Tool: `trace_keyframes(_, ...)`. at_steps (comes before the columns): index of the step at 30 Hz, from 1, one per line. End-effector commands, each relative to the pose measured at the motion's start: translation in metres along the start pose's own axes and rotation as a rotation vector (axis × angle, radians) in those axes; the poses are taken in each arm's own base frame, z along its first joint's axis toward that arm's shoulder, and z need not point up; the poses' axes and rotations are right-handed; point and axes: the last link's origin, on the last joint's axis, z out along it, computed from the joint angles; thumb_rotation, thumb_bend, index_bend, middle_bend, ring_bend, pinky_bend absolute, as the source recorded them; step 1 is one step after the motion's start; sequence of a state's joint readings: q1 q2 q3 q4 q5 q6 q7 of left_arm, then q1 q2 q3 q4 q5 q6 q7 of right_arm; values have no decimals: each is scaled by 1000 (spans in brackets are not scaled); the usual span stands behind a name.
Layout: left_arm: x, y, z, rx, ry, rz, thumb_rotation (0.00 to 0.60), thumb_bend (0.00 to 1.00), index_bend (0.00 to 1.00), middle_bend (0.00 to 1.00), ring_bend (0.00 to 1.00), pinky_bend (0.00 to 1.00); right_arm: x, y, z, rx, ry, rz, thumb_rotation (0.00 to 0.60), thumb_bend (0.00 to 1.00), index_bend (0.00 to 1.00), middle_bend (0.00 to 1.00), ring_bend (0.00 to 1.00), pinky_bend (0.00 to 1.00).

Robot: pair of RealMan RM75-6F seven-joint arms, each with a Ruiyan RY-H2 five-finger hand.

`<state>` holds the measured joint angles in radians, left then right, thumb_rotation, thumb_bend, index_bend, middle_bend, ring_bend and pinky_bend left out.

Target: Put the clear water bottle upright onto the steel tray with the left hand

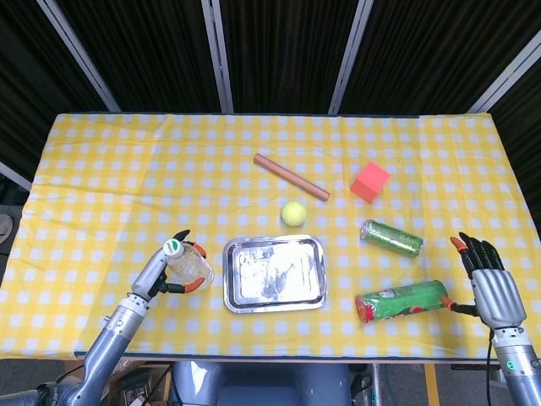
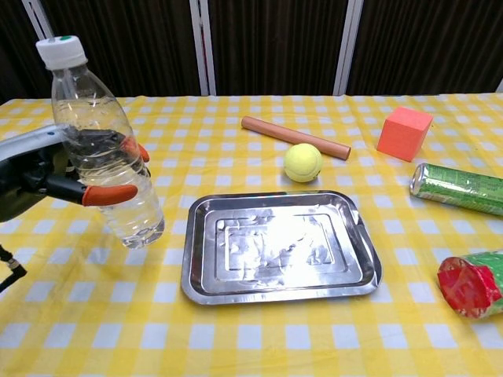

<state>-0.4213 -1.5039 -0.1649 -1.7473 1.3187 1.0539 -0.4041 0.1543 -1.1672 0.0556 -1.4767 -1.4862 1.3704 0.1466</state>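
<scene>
Now the clear water bottle (image 2: 100, 141) is held around its middle by the left hand (image 2: 47, 173), off the table (image 2: 259, 338) and tilted a little, just left of the steel tray (image 2: 275, 247), probably so that it can be carried over the rim. It is transparent, partly filled with water, and closed by a white cap. The right hand (image 1: 489, 283) is kept apart at the table edge, with fingers spread and nothing in them.

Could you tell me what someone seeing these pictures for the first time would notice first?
Most striking is the clear plastic water bottle with a white cap, gripped and tilted by the robot's left hand at the table's near left. Just right of it lies the shiny rectangular steel tray, bare on the yellow checked tablecloth. The right hand hovers open at the far right edge.
</scene>
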Motion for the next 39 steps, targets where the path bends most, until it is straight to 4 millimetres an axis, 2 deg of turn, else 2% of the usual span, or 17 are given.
trace_keyframes(1,-3,19,9,-8,-27,48,600,518,592,499,39,38,0,1,0,-2,0,-3,600,49,9,0,0,0)
trace_keyframes(8,-27,48,37,-6,-43,119,600,517,590,494,39,38,0,3,2,-11,-5,5,600,49,10,0,0,0)
trace_keyframes(13,-40,63,50,-11,-30,132,600,517,591,496,39,38,1,6,3,-17,0,11,600,49,9,0,0,0)
trace_keyframes(23,-45,68,66,0,3,90,600,512,591,490,39,38,2,4,1,-3,4,22,600,49,10,0,0,0)
trace_keyframes(27,-40,80,64,-12,11,91,600,512,597,490,39,38,2,5,1,-6,2,21,600,50,10,0,0,0)
trace_keyframes(34,-16,132,48,-53,52,104,600,512,597,489,39,38,1,3,1,1,0,19,600,49,10,0,0,0)
trace_keyframes(39,4,183,34,-100,71,88,600,511,597,488,39,38,-1,1,1,7,-5,11,600,50,10,0,0,0)
